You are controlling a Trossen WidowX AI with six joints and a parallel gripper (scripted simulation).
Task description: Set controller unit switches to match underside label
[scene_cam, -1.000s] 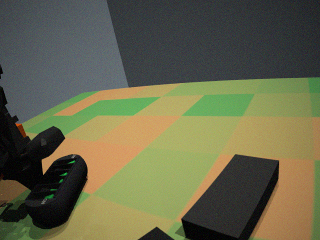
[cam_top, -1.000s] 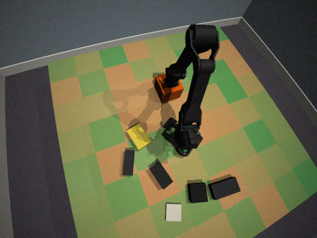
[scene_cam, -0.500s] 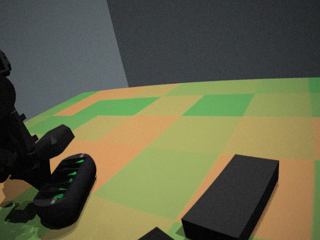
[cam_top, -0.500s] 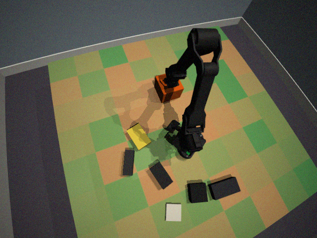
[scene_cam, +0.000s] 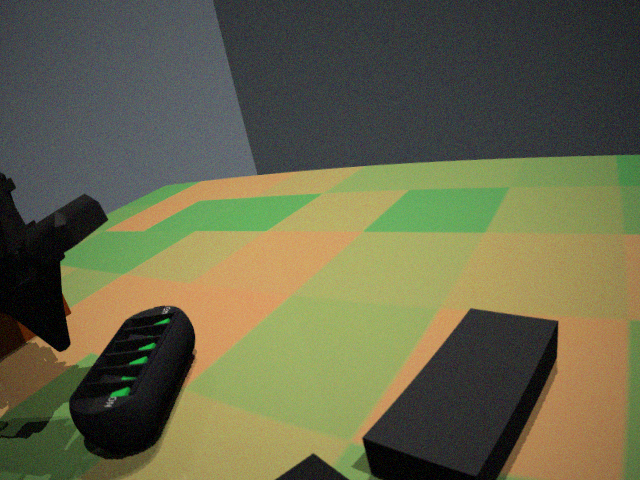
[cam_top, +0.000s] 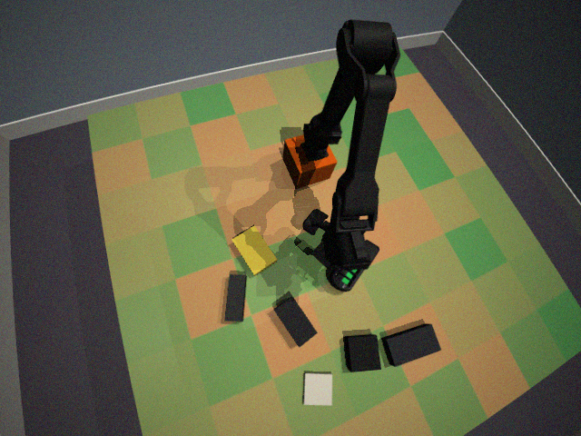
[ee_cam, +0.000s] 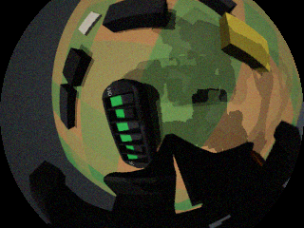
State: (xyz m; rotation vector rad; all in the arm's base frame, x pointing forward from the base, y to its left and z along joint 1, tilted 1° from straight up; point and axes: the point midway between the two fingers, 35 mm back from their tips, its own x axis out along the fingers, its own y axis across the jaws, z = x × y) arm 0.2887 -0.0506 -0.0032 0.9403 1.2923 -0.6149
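Observation:
The dark grey controller unit (cam_top: 346,282) (scene_cam: 155,384) (ee_cam: 138,124) sits flat on its base, partly covered by the hand in the top view. Its switches face up; ON is printed at one end of the row. All six green ends show in the wrist view, the fifth from the printed ON end as a thin sliver. In the exterior view the second green end is thin and the fifth does not show. Exact tilts are hard to tell. The underside label is hidden. My gripper (scene_cam: 63,348) (ee_cam: 169,137) is shut and empty, above and beside the unit, apart from it.
A yellow block (cam_top: 254,251) (ee_cam: 244,43) lies beyond the unit. Dark blocks (cam_top: 235,297) (cam_top: 295,320) (cam_top: 362,352) (cam_top: 411,344) and a white square piece (cam_top: 318,389) (ee_cam: 89,23) lie around it. An orange box (cam_top: 322,171) stands at the arm's base.

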